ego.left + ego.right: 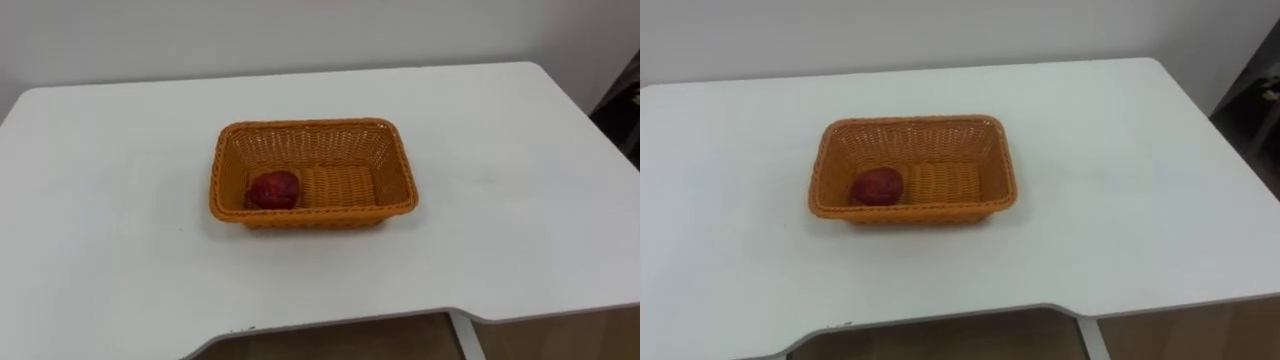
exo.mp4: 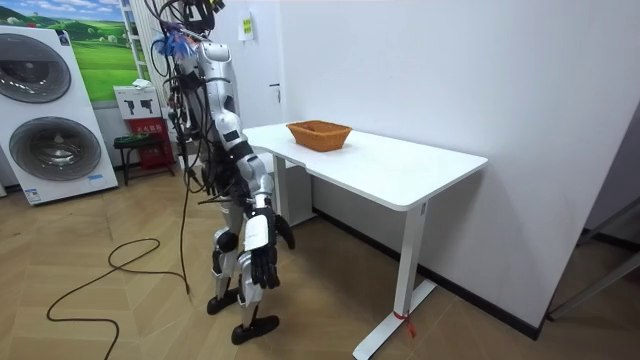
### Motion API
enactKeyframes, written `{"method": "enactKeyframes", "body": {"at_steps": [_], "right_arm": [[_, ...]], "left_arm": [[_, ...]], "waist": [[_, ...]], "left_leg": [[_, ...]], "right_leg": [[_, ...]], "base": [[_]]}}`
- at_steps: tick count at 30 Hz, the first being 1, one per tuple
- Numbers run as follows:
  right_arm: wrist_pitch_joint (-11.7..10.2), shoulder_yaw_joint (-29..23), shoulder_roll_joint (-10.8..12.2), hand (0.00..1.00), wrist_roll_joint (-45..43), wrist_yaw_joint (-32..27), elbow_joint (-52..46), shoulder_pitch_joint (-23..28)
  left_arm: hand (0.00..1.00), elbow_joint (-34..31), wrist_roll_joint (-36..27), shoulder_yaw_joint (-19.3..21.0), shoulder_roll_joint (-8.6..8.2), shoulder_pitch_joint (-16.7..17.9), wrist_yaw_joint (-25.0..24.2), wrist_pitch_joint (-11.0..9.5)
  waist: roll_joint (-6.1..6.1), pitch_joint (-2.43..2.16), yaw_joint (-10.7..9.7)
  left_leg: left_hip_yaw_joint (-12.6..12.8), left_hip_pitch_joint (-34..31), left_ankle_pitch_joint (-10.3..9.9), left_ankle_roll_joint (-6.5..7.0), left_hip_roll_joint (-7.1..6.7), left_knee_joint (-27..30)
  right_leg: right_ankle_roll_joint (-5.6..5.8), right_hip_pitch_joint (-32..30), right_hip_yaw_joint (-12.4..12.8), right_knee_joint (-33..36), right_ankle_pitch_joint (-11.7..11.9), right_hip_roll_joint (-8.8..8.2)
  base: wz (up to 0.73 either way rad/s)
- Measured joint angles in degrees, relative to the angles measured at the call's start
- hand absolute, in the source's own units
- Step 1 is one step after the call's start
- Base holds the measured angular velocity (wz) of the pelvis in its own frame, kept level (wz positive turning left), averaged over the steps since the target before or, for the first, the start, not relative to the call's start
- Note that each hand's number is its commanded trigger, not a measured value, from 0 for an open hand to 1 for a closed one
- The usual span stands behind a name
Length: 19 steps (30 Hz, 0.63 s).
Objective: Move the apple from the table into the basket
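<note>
Table [image 1: 500,250] holds basket [image 1: 310,215] w/ apple [image 1: 274,189]: prob. firm, smooth, light; cup from above. Hanging right hand [image 2: 262,268] looks slack; left hand [image 2: 284,232]: can't tell.

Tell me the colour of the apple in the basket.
Dark red. The apple shows best in the left eye view, against the orange basket.

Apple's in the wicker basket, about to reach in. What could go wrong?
1. The apple lies against the wicker basket's near wall at its left end: little room to close around it, and it may roll away.
2. The basket stands loose on the white table; a knock on its rim would likely slide it.
3. In the room view the robot stands back from the table, so the reach looks long.
</note>
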Motion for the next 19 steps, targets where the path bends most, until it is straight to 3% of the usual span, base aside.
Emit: {"method": "enactKeyframes", "body": {"at_steps": [7,14,19], "right_arm": [[3.74,8.32,2.24,0.0,-7.66,14.68,6.47,0.31],[4.78,12.89,2.83,0.0,-11.66,22.66,6.62,-0.63],[7.11,15.96,2.87,0.0,-16.49,27.12,6.71,-0.83]], "left_arm": [[0.0,0.16,0.62,-0.07,-0.8,-0.63,-1.99,0.92],[0.0,1.41,0.64,-0.57,-1.03,-2.14,-2.06,1.66],[0.0,2.01,0.67,-0.72,-1.29,-2.12,-2.17,4.16]], "waist": [[0.03,0.18,2.38],[1.24,0.49,2.83],[1.3,0.54,2.87]], "left_leg": [[0.22,0.85,-0.02,-0.01,-0.03,-0.11],[0.04,0.9,-0.09,-0.07,0.07,-0.27],[0.01,0.67,-0.09,-0.07,0.0,-0.27]], "right_leg": [[0.03,0.59,-0.62,-0.87,-0.02,-0.04],[0.02,0.75,-1.05,-0.9,-0.02,0.06],[0.0,0.57,-0.9,-0.88,-0.06,0.03]], "base": [[0.0],[0.01],[0.0]]}}
